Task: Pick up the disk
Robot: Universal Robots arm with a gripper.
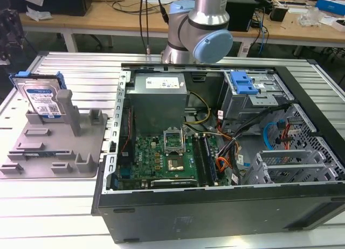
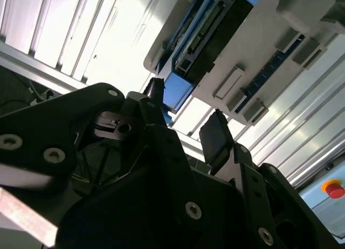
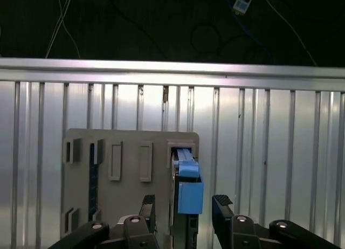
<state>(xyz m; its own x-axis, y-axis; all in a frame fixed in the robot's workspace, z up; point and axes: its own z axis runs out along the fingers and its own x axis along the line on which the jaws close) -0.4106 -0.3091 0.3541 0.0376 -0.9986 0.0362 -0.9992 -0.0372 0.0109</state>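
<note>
Early stage, no grasp made. Seeing the disk (image 1: 41, 99) parked upright in a slot of the grey fixture plate (image 1: 94, 141), on the ribbed metal bench (image 1: 48, 216) at the exterior view's left, just beside the open computer case (image 1: 215, 211). Not lifted, and no contact apparent. Left to do: close on it and raise it out of the slot (basically the whole pick).

Reading the gripper (image 3: 186, 199) in the first wrist view as released: jaws spread wide, holding nothing, one fingertip (image 3: 149, 201) to each side of the disk's line. Lined up with the disk, judging by that.

Getting from the exterior view: label face of the disk, its upright stance, the case's motherboard (image 1: 167, 154), the arm (image 1: 200, 28) behind the case. Getting from the first wrist view instead: disk (image 3: 186, 179) edge-on, blue side rail framed between the jaws, plate (image 3: 129, 146) around it. Getting from the second wrist view: gripper (image 2: 186, 106) on a slant, disk (image 2: 213, 30) beyond the fingertips (closeness hard to judge), plus a red button (image 2: 334, 188).
</note>
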